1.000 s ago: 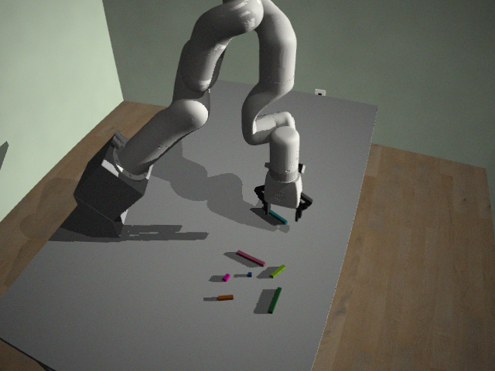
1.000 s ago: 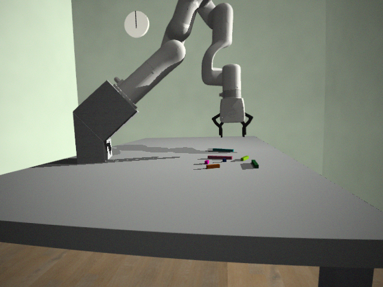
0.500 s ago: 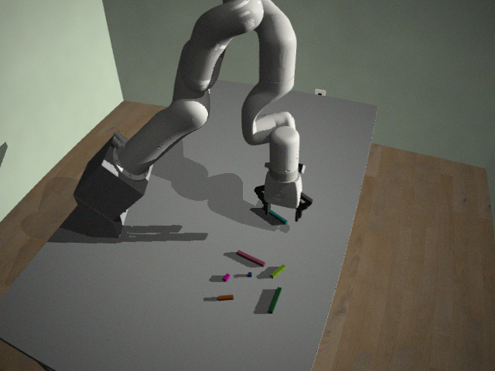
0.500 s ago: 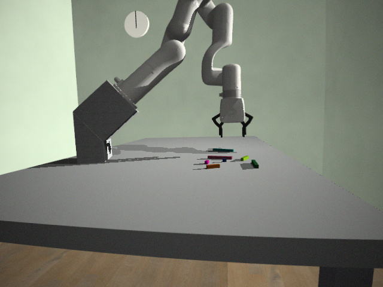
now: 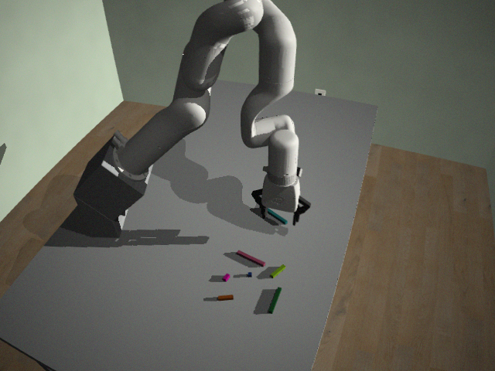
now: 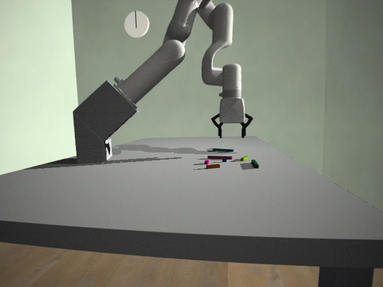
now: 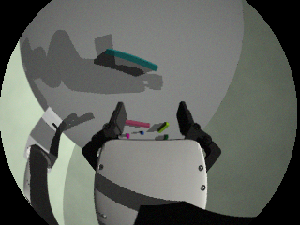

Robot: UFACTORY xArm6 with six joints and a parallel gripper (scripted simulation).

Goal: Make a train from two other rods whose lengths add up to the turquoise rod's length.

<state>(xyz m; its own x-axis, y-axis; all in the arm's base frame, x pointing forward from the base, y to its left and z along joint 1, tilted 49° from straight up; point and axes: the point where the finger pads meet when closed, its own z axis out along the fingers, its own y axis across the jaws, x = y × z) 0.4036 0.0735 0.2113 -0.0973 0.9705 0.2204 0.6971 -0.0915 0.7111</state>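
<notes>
Wide-open gripper (image 5: pixel 278 217) hanging empty above the turquoise rod (image 5: pixel 277 216), centre of the top view.

The fingers (image 6: pixel 220 132) stand fully spread with nothing between them, clear of the grey table (image 5: pixel 100 299). Lower in the frame lie the pink rod (image 5: pixel 250 257), lime rod (image 5: pixel 277 270), blue rod (image 5: pixel 249 273), magenta rod (image 5: pixel 226 277), orange rod (image 5: pixel 225 297) and green rod (image 5: pixel 274 300), all flat and apart from one another.
</notes>
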